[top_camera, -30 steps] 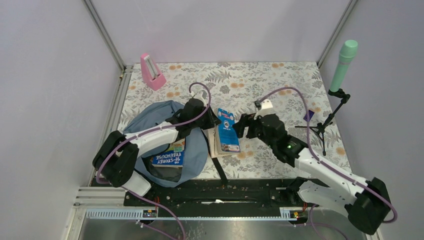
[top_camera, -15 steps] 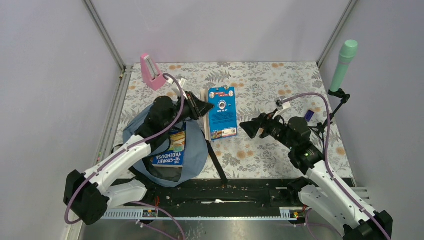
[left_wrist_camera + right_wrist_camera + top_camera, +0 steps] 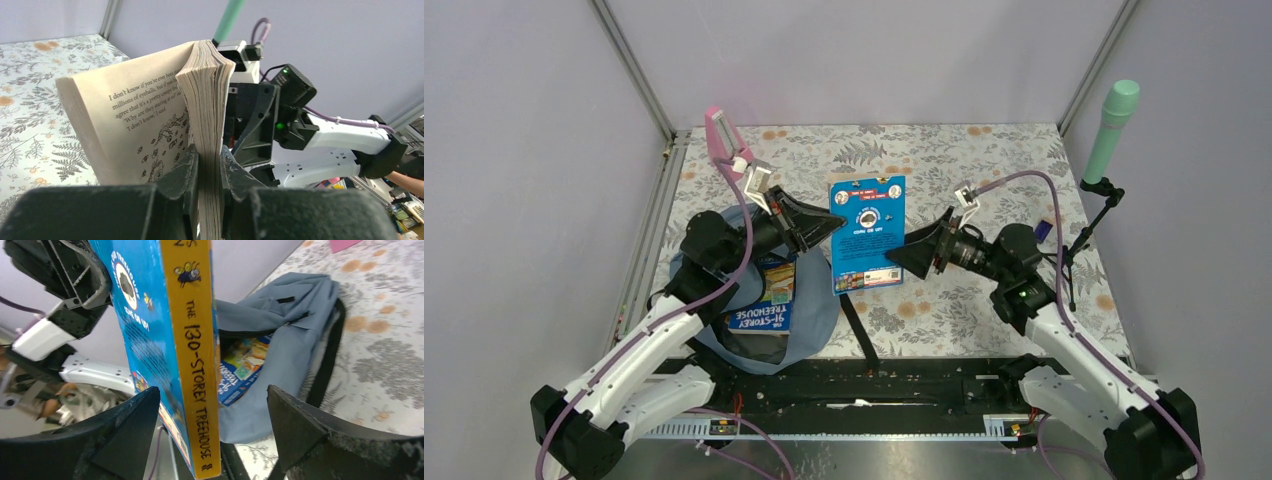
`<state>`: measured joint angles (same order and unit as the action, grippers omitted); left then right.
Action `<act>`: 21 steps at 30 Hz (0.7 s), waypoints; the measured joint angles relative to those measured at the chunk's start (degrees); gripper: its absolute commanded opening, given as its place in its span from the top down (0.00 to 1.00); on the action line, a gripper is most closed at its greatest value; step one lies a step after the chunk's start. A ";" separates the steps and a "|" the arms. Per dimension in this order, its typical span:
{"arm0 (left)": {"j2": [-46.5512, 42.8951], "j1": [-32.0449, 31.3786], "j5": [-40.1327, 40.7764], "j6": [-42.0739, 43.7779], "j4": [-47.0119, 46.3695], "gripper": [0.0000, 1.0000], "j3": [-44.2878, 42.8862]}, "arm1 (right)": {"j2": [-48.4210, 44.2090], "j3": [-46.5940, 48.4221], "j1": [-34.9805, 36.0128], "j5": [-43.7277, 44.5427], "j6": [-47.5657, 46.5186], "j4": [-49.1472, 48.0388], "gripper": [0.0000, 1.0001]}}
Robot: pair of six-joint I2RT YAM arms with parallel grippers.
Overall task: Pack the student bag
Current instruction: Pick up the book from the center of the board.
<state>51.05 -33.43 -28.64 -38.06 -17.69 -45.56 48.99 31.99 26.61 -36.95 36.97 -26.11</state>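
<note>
The grey-blue student bag (image 3: 814,300) lies open at the near left of the table, with a blue "Treehouse" book (image 3: 762,312) lying in its mouth; the bag also shows in the right wrist view (image 3: 280,330). My left gripper (image 3: 829,228) is shut on the page edge of a blue paperback (image 3: 867,232), holding it upright in the air above the table. In the left wrist view the pages (image 3: 207,100) sit clamped between the jaws. My right gripper (image 3: 912,258) is open; its fingers straddle the book's yellow spine (image 3: 192,360) without touching it.
A pink metronome (image 3: 722,135) stands at the back left. A small black tripod stand (image 3: 1074,240) with a mint-green microphone (image 3: 1112,125) stands at the right edge. A black bag strap (image 3: 856,325) trails across the floral tablecloth toward the near edge.
My left gripper has lifted the blue paperback off the table and raised it upright. My right gripper has swung round and up, open, to face the book's spine.
</note>
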 measured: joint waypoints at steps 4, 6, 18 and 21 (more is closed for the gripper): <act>-0.76 0.07 -1.55 -0.15 -0.66 1.00 0.37 | 4.85 0.33 0.00 -4.59 6.25 -8.55 0.18; -0.85 0.11 -1.79 -0.13 -1.11 1.00 0.70 | 6.69 0.44 0.00 -6.03 9.49 -13.29 0.22; -2.29 0.31 -1.07 1.95 0.09 0.84 1.70 | 10.54 1.97 1.29 -9.09 16.94 -22.99 1.00; -3.02 0.13 0.50 4.04 2.89 0.34 1.60 | 9.79 2.08 1.68 -7.89 15.50 -20.06 1.00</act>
<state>48.03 -33.30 -28.14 -34.02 -14.81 -43.97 58.78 34.06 28.29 -44.84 52.47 -46.17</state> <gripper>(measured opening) 0.244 0.306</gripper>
